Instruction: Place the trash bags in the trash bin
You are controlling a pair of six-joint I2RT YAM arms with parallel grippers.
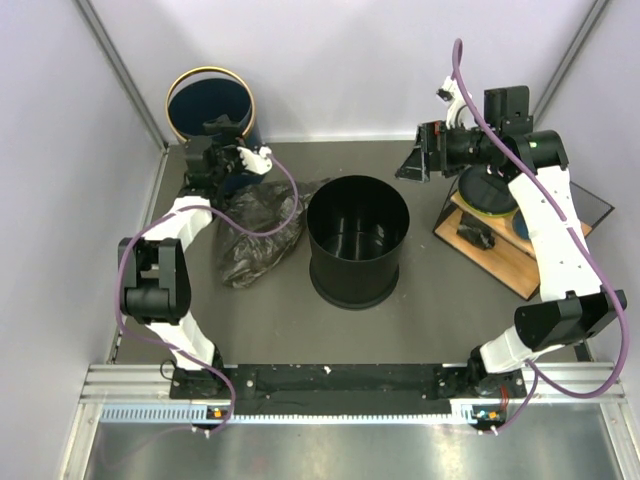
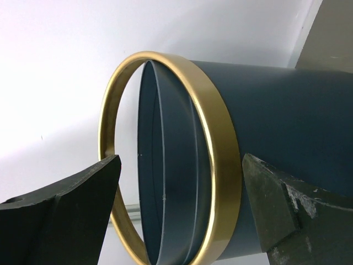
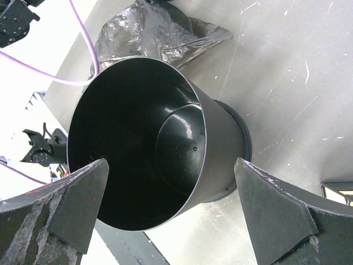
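Trouble looked likeliest around the trash bin [image 1: 208, 105] at the far left corner, where the left gripper [image 1: 232, 155] hung spread wide and empty, facing the gold rim [image 2: 220, 165]. The trash bags [image 1: 258, 232] lay crumpled on the table [image 1: 430, 300] just left of a black bucket [image 1: 357, 240], held by nothing. A careless nudge on that rim could have tipped or rolled the bin, and the thin, glossy film could have slipped from a shallow pinch or snagged on the edge. With the right gripper [image 3: 171, 171] likewise open, empty and aimed at the bucket, the bags might have ended up in the wrong container.
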